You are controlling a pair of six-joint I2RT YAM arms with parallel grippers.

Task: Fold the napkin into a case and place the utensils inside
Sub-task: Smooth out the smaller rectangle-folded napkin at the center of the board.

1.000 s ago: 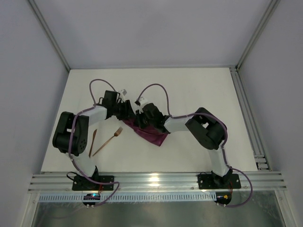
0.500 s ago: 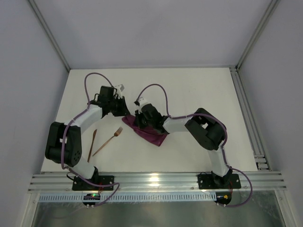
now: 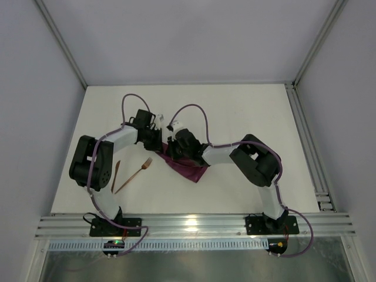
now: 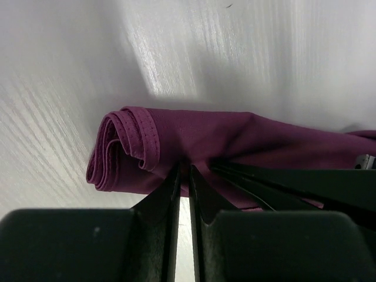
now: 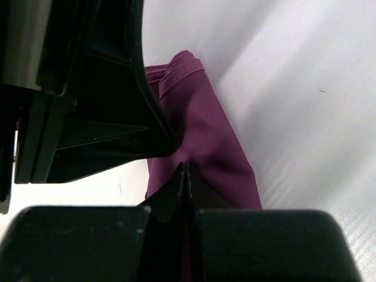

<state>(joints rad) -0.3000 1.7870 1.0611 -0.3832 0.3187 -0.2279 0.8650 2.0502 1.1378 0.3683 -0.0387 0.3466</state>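
**Worktop** [image 3: 264,117]: flat, white, matte with a faint grain. It should let cloth slide, so any drag ought to be slow and low.

**Napkin** [image 3: 189,169]: plum-purple woven cloth with stitched hems, lying at the worktop's middle as a soft, layered oblong bundle; the rolled end shows several stacked edges. Judged mid-fold, not yet a tidy case. Both pinches should move together and keep the layers aligned, or the bundle will probably twist open.

**Left gripper** [image 4: 183,176]: black fingers drawn nearly together, clamped on a fold at the napkin's long edge.

**Right gripper** [image 5: 185,176]: fingers pressed tight together, seemingly nipping a thin layer of the napkin, close beside the left one.

**Utensils**: slim copper-toned metal, left of the napkin; a fork [image 3: 136,174], its tines close beside the cloth, and a plainer piece [image 3: 116,174], untouched.
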